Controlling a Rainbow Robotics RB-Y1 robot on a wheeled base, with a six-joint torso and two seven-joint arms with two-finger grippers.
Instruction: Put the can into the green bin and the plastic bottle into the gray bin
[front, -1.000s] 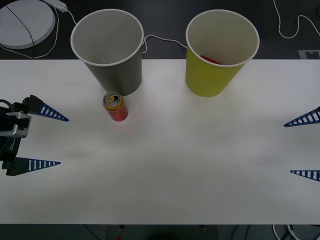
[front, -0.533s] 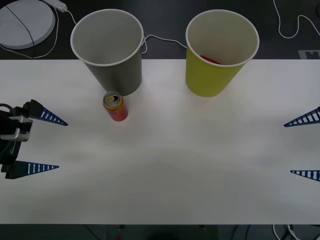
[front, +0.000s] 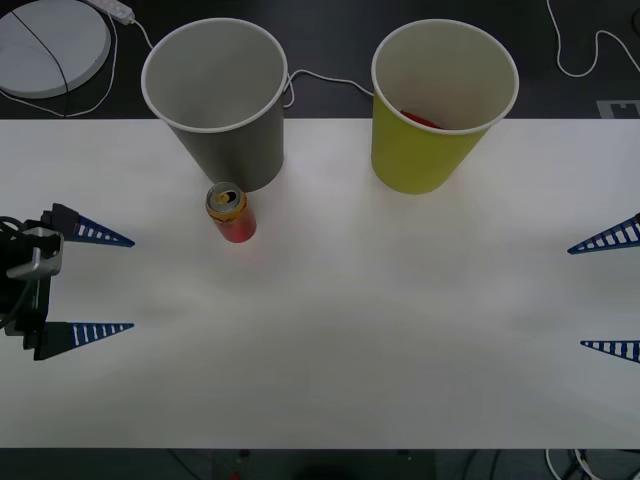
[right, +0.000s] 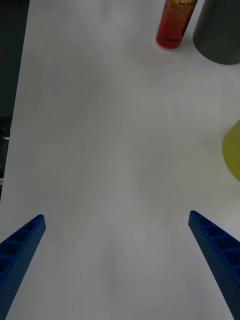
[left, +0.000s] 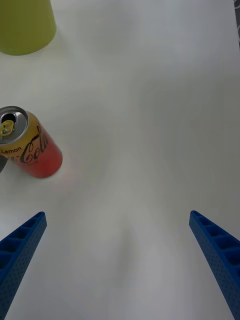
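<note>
— Front view: where's the can (front: 230, 212)?
— Upright on the table (front: 400, 330), just in front of the gray bin (front: 217, 98), toward the left. Green bin (front: 441, 102) well apart to the right, something red lying inside.
— Left gripper (front: 100, 283)?
— At the table's left edge, fingers spread wide, holding nothing; can near, ahead of it, not touching.
— Right gripper (front: 607, 292)?
— At the right edge, also wide open and empty, far from the can.

Can (front: 231, 213) just before gray bin (front: 216, 98) (touching? unclear); green bin (front: 441, 104) to right.
</note>
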